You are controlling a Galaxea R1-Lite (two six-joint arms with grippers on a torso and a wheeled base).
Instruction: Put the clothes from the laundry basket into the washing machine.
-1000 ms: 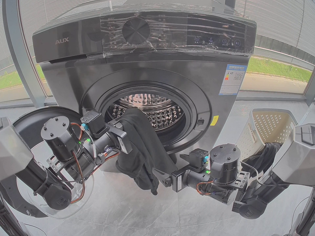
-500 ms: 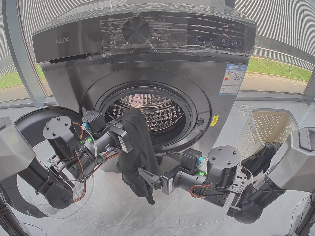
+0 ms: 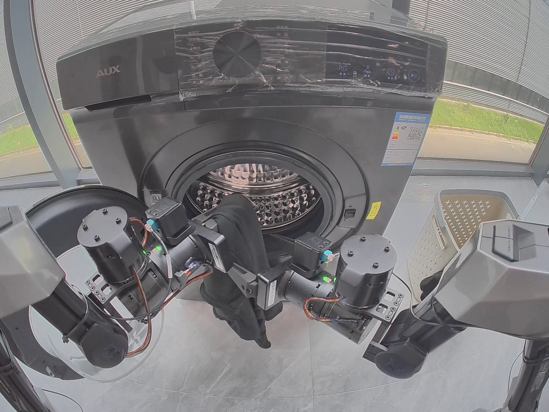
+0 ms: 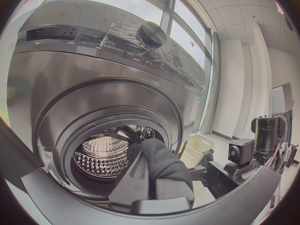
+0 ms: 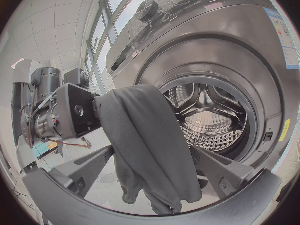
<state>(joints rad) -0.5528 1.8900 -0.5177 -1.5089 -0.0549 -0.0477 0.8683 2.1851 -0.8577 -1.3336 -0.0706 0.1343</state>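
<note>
- Gripper on left arm (image 4: 149, 169) pinches black garment (image 3: 245, 233) at its top, in front of washing machine (image 3: 251, 115) drum mouth; cloth hangs down.
- Gripper on right arm (image 5: 149, 152) spread wide, fingers flanking hanging cloth.
- Laundry basket (image 3: 470, 220) right of machine.

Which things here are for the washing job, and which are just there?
For the job:
black garment, held by the left gripper
right gripper, open on either side of it
washing machine
laundry basket

Just there:
window
floor
sticker
</note>
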